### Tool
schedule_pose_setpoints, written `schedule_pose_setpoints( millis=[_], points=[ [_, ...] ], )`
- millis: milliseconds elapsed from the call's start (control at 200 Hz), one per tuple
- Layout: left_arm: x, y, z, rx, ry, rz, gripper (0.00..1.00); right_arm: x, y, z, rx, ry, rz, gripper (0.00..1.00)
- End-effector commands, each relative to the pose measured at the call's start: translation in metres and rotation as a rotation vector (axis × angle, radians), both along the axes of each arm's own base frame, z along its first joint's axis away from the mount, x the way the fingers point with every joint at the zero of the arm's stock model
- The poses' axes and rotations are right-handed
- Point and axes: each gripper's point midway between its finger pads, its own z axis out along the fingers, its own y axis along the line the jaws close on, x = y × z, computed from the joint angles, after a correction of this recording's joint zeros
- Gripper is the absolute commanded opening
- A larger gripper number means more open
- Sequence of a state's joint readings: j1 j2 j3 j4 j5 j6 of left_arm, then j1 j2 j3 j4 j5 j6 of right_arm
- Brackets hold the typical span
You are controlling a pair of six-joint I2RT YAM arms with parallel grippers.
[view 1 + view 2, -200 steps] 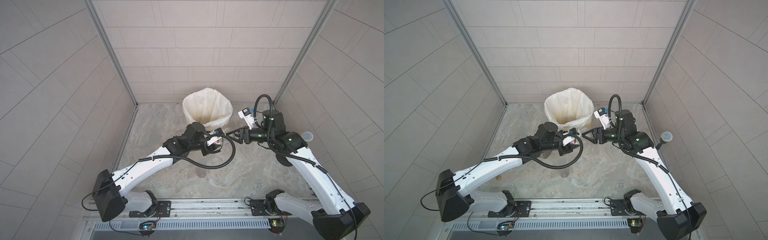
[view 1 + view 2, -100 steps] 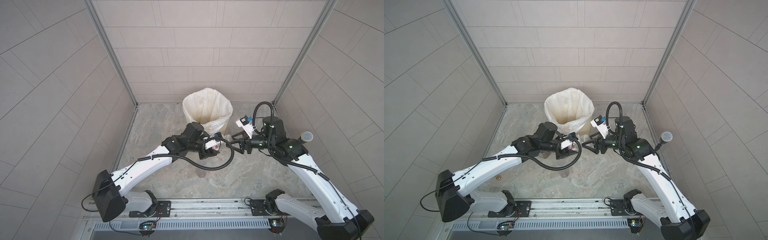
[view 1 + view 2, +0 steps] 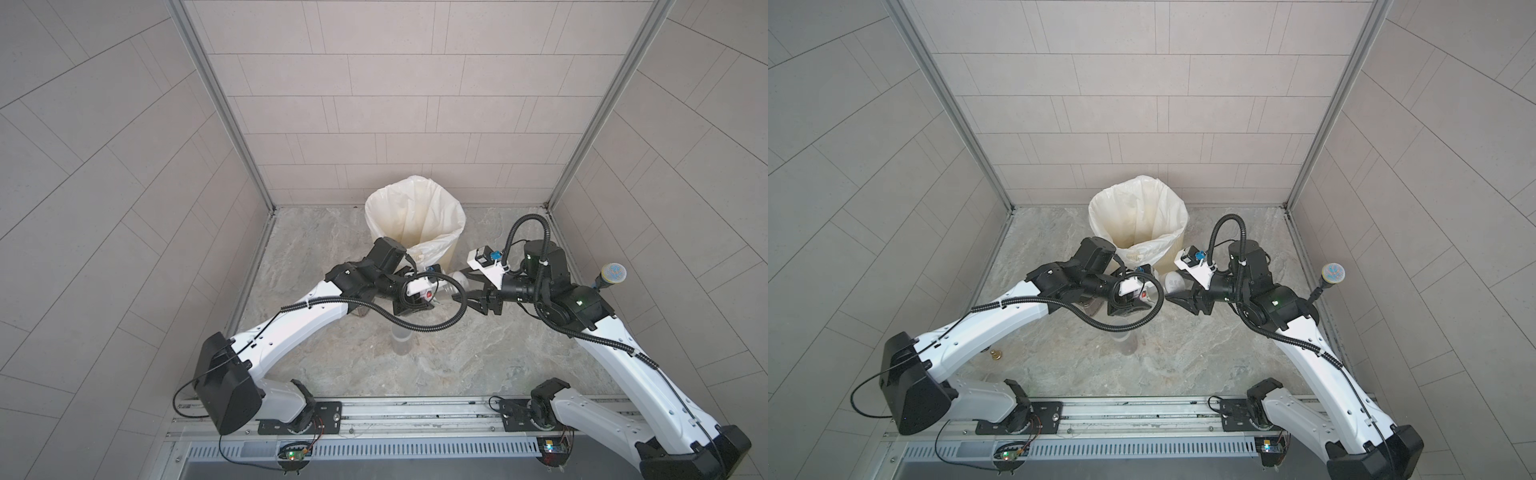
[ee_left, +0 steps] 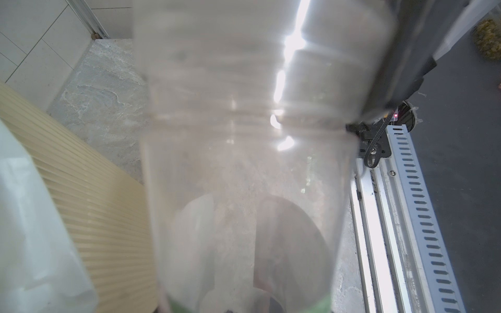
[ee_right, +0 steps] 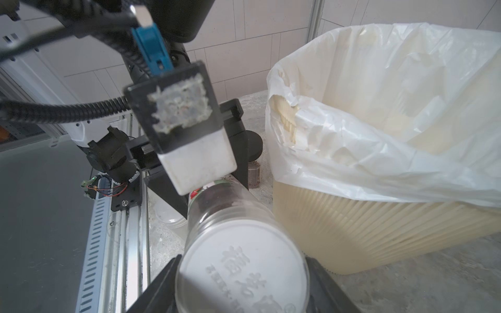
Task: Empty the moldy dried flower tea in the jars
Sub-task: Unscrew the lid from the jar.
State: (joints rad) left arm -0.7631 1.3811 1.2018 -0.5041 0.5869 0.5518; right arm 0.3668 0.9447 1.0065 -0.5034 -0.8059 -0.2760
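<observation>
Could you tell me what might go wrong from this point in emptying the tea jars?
1. The jar lies sideways in the left gripper, beside the bin, not over it. If the right gripper, its jaws flanking the white lid, pulls that off here, tea may spill on the floor.
2. The tall slim jar appears to stand right under the left arm's cable; a swing toward the bin could topple it.

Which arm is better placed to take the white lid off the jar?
Right: the right gripper has its jaws either side of the white lid; the left gripper is clamping the jar.
</observation>
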Motion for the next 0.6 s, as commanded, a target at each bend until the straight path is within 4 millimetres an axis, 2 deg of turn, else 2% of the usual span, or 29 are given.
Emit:
schedule_pose_setpoints(
  millis=[0,115,250,400,595],
  points=[
    [-0.004,-0.011,0.031,-0.089,-0.095,-0.081,0.50,0.010,-0.015,-0.002,-0.055,-0.062,-0.091,0.56],
    [0.006,-0.015,0.036,-0.115,-0.148,-0.063,0.49,-0.001,-0.007,0.011,0.030,-0.027,-0.052,0.60],
    [0.010,-0.021,0.041,-0.151,-0.178,-0.061,0.49,-0.007,0.002,0.023,0.131,0.014,-0.017,0.57],
    [0.012,-0.023,0.045,-0.174,-0.196,-0.060,0.49,-0.002,0.006,0.031,0.210,0.059,-0.023,0.54],
    [0.015,-0.022,0.041,-0.166,-0.195,-0.051,0.49,0.003,0.005,0.065,0.379,0.060,-0.010,0.52]
  ],
)
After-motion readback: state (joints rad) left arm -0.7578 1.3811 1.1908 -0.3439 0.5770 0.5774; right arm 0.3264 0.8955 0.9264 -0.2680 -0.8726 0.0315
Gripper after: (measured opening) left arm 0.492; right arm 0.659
